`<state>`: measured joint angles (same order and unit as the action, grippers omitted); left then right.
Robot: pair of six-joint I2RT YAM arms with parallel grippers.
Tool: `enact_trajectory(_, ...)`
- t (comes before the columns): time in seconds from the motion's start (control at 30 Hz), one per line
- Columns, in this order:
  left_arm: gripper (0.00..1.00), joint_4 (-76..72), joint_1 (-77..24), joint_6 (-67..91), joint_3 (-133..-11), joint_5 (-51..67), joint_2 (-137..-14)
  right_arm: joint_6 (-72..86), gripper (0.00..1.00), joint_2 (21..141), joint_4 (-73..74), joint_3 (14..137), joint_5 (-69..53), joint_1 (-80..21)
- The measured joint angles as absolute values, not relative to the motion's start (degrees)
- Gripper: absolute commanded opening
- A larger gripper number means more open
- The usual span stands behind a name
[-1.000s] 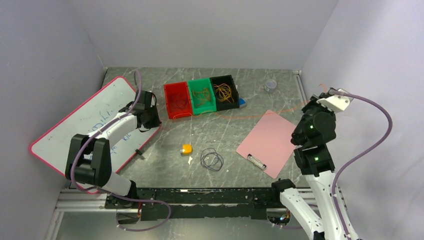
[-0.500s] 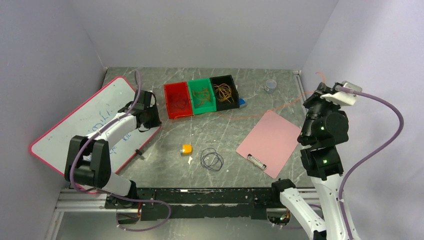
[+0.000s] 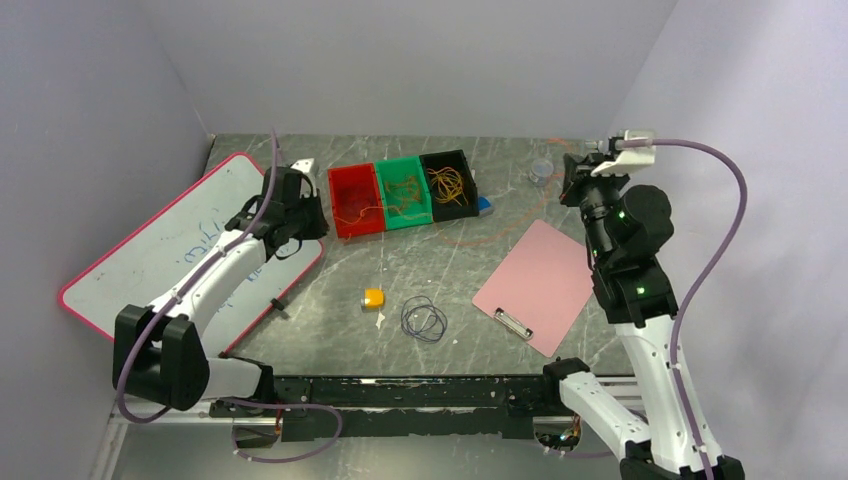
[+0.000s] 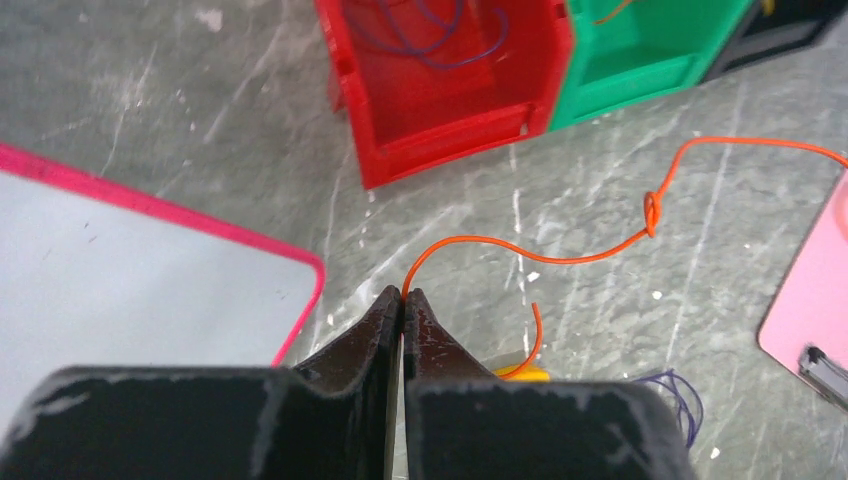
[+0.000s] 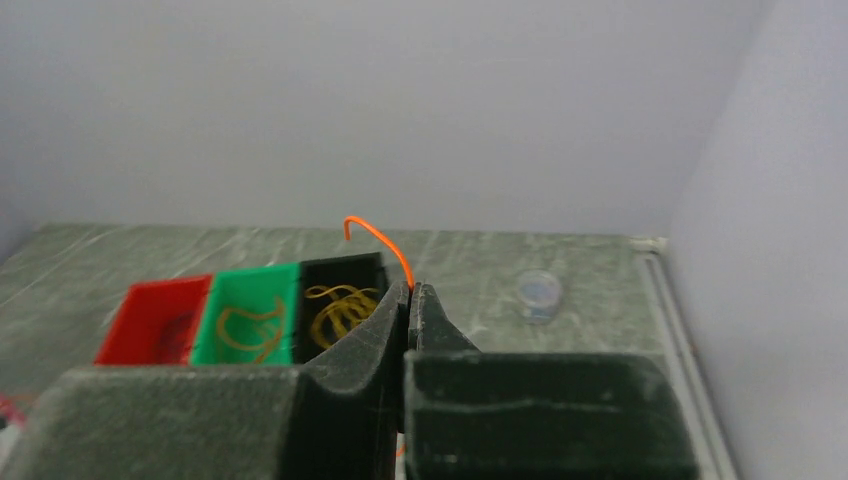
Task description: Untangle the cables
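Pinching one end each of the orange cable [image 4: 575,262], the left fingers [image 4: 402,303] and the right fingers [image 5: 410,297] were both pressed together on it, with no gap showing between them. From the tips of the left fingers the cable rose in a small arch. It then ran ahead and to their right, low over the tabletop [image 4: 200,130], to a small knot [image 4: 652,212] well out from the tips, and swept on out of the left wrist view. At the right fingers only a short hooked tail stood above the tips, and the rest dropped out of sight beneath them. The red bin [image 4: 440,100] and green bin [image 4: 640,60] sat ahead of the left fingers, apart from the cable's run.

The step in hand looked like drawing this strand out so the knot could be worked loose. Hard pulling from both ends would probably cinch the knot, so some slack seemed wiser. The knotted stretch could be lowered onto the tabletop, and one pair of fingers could then let go of its end and re-grip just beside the knot to push the loop open. The wire was thin, so it could slip from the pads under a sideways tug
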<state>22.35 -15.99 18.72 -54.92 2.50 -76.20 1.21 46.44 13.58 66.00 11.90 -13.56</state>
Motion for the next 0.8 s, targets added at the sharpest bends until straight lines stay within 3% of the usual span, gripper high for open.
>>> enact_trajectory(0.23,0.07,21.5,-16.9,16.0,-57.5,5.6,-74.0,5.2,0.00,51.5,11.9,66.2,-2.3,-13.6)
enact_trajectory(0.8,0.07,16.2,-16.9,13.7,-66.7,13.9,-80.0,9.2,0.00,66.5,3.8,71.8,-20.8,-13.6)
